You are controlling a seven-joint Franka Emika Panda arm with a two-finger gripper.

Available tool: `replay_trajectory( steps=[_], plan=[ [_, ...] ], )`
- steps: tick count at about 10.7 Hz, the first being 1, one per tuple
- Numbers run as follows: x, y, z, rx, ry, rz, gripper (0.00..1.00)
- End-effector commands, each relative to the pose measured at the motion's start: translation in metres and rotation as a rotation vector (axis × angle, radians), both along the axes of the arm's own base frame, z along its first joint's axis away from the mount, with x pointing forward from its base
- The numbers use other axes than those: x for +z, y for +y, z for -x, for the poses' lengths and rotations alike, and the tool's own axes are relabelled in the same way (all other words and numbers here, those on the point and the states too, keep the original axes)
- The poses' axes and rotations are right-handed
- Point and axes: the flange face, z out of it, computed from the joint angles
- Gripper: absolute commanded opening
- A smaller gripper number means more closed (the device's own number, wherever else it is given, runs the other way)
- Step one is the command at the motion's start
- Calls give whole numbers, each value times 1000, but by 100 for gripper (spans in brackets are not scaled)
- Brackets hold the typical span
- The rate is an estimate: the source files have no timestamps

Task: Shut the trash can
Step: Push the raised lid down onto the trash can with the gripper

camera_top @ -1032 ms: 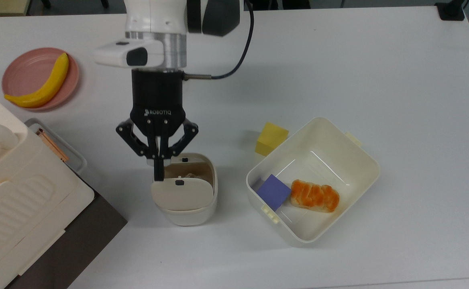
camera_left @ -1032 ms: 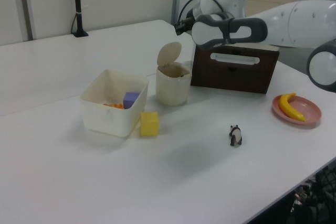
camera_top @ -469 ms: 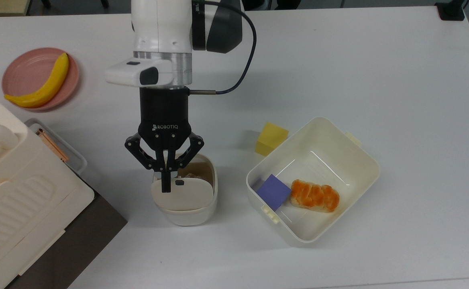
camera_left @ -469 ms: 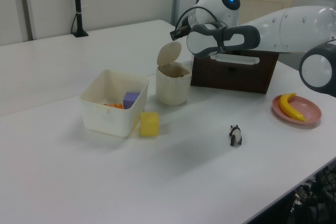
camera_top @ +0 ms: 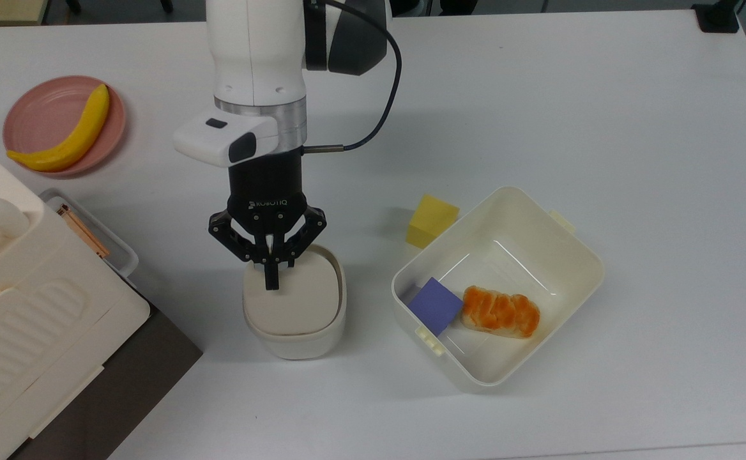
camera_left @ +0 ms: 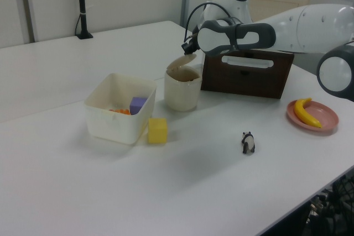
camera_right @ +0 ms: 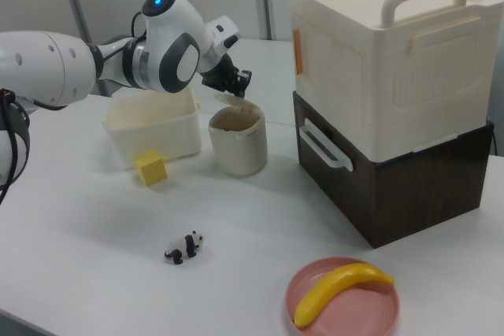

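Note:
The small cream-white trash can [camera_top: 296, 335] stands on the white table left of centre in the top view. Its beige lid [camera_top: 296, 300] is tipped down over the opening. In the left view the lid [camera_left: 178, 62] still slants with a gap at the rim, and the right view shows the lid [camera_right: 229, 101] the same way above the trash can [camera_right: 236, 147]. My gripper [camera_top: 271, 280] points down with its fingers together and its tip resting on the lid's far part. It holds nothing. The dark button is hidden.
A larger cream tub [camera_top: 577, 255] to the top view's right holds a purple block [camera_top: 435, 304] and an orange bread piece [camera_top: 501, 310]. A yellow block [camera_top: 432, 220] sits beside it. A pink plate [camera_top: 41, 115] bears a banana [camera_top: 73, 137]. A ribbed cream appliance [camera_top: 22, 306] stands close by.
The gripper has come down and forward onto the lid. The lid has swung from upright to partway down over the bin, hiding the button.

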Motion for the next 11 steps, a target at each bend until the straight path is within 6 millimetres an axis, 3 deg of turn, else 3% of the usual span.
replay_trajectory(
  steps=[1,6,7,9,11],
  plan=[
    [-19,5,10,25,99,7,0],
    [-69,23,12,43,180,1,0],
    [-66,23,12,42,174,-2,0],
    [-27,18,16,30,186,-9,0],
    [19,21,37,29,250,-6,0]
  ],
)
